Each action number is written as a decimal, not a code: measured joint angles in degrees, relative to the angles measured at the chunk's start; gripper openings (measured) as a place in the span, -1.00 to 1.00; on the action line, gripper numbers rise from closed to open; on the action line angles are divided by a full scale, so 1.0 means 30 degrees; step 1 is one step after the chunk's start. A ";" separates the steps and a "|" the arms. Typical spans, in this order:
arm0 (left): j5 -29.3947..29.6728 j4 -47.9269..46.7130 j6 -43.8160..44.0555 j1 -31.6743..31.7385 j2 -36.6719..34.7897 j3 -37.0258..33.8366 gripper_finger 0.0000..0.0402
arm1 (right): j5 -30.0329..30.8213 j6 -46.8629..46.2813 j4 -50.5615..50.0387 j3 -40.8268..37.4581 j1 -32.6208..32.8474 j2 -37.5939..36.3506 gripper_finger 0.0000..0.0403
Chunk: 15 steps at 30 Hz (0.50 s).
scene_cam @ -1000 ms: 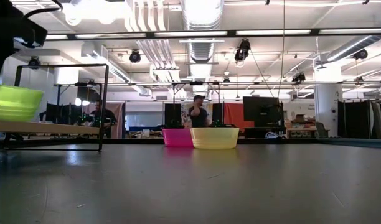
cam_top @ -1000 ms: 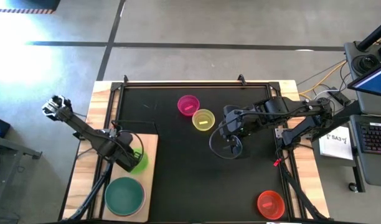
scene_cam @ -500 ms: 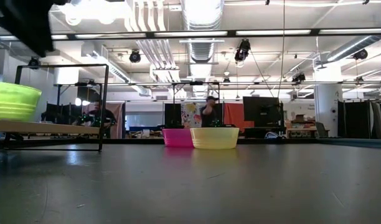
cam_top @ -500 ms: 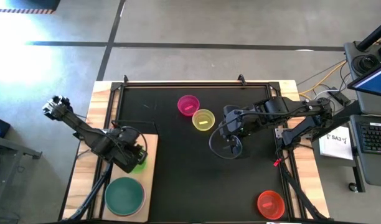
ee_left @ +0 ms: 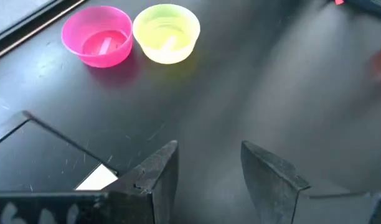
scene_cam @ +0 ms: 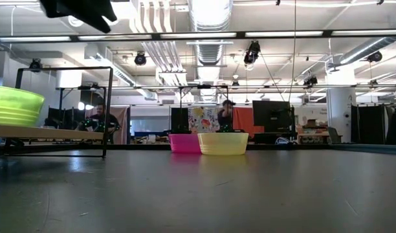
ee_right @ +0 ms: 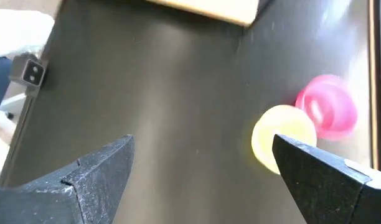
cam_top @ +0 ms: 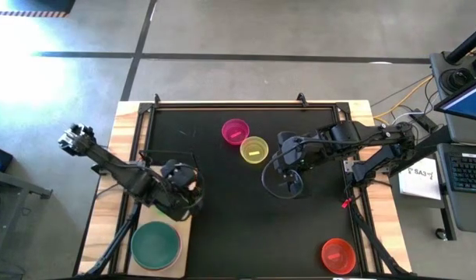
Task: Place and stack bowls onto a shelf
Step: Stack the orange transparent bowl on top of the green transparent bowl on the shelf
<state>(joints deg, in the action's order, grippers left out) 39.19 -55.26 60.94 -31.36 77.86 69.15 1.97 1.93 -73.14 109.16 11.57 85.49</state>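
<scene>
Lower left of the high view: teal-green bowl (cam_top: pixel 155 244) sits on the shelf (cam_top: pixel 186 231); bright green bowl (scene_cam: pixel 15 107) also on it, at the low view's left edge. Left hand (cam_top: pixel 190 192) above the shelf's right edge, fingers spread, empty. Centre: magenta bowl (cam_top: pixel 235 131) touching yellow bowl (cam_top: pixel 253 149). Right hand (cam_top: pixel 288 185) just right, spread wide, empty. Lower right: red bowl (cam_top: pixel 337 254).

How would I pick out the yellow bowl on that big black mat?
Find the black mat that covers most of the table, and look toward its far middle, where two bowls sit touching. The yellow bowl is the one nearer the right arm; its neighbour, the magenta bowl, sits farther back, and the red bowl sits alone at a near corner.
</scene>
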 joint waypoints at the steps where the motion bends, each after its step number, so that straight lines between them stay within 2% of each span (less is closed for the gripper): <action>1: -0.0003 -0.0024 -0.0163 0.0090 0.0342 0.0221 -0.23 | 0.0002 0.0212 0.0539 0.0000 0.0005 0.0000 0.84; 8: -0.0007 -0.0643 -0.0725 0.0758 0.2336 0.1735 -0.23 | -0.0462 -0.0380 0.3936 0.0007 0.0007 0.0000 0.84; 10: 0.0141 -0.1005 -0.0756 0.0803 0.2687 0.1986 -0.23 | -0.0503 -0.1370 0.4677 0.0007 0.0007 0.0000 0.84; 15: 0.0467 -0.1081 -0.0606 0.0803 0.2922 0.1999 -0.23 | -0.0519 -0.2454 0.4610 0.0007 0.0044 0.0000 0.84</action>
<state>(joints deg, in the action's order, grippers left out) 40.59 -58.50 59.12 -28.95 86.63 75.14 0.42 -5.43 -59.31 109.19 11.70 85.49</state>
